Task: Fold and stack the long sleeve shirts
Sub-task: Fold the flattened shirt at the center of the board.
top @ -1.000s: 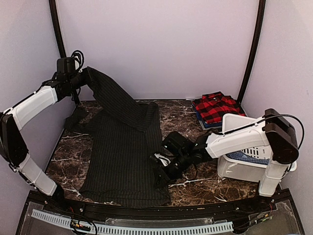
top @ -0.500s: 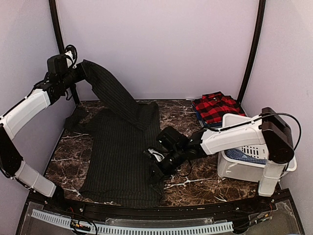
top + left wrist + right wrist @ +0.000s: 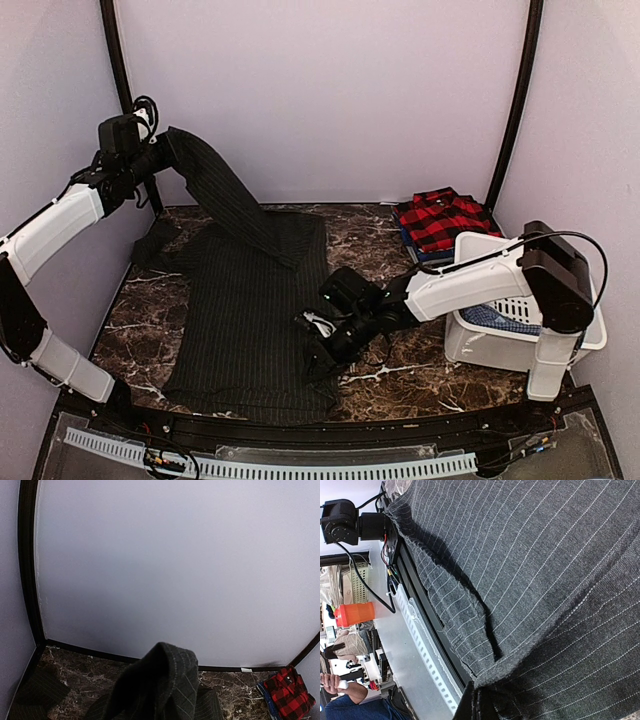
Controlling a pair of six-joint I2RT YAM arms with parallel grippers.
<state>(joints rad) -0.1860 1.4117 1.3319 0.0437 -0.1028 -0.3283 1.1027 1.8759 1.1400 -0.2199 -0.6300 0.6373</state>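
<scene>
Top external view showed the left claw high in the back-left corner, closed on one sleeve of the charcoal shirt. The sleeve ran taut and slanting down from it to the shirt's body. From the left wrist, bunched cloth hid the fingers. The right claw sat low at the shirt's right edge near the front, closed on that edge. Its wrist view showed the hem folded over close to the lens. The rest of the shirt lay flat on the tabletop, its near hem along the front edge and the other sleeve crumpled at the left edge. Bare marble lay between the shirt's right edge and the bin. The plaid shirt rested folded at the back right, behind the bin.
</scene>
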